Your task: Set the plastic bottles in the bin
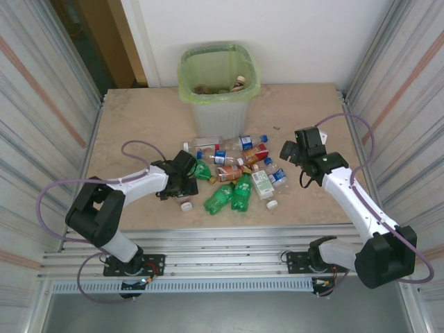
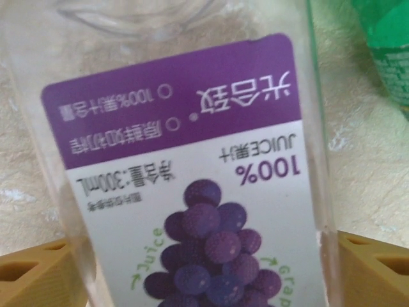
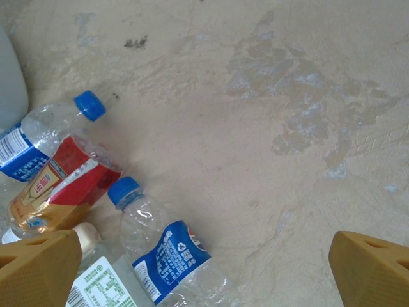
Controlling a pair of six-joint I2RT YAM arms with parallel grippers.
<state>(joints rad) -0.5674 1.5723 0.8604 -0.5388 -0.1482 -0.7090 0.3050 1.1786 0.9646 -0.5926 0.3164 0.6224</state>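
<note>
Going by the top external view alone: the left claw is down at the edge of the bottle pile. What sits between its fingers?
Observer: A clear plastic bottle with a purple-and-white grape juice label, per the left wrist view.
Operator: Is the left claw shut on it?
Observer: No, open wide; its tan fingertips flank the bottle.
Operator: And the right claw?
Observer: Open over bare beige table, a clear blue-capped, blue-labelled plastic bottle beside it.
</note>
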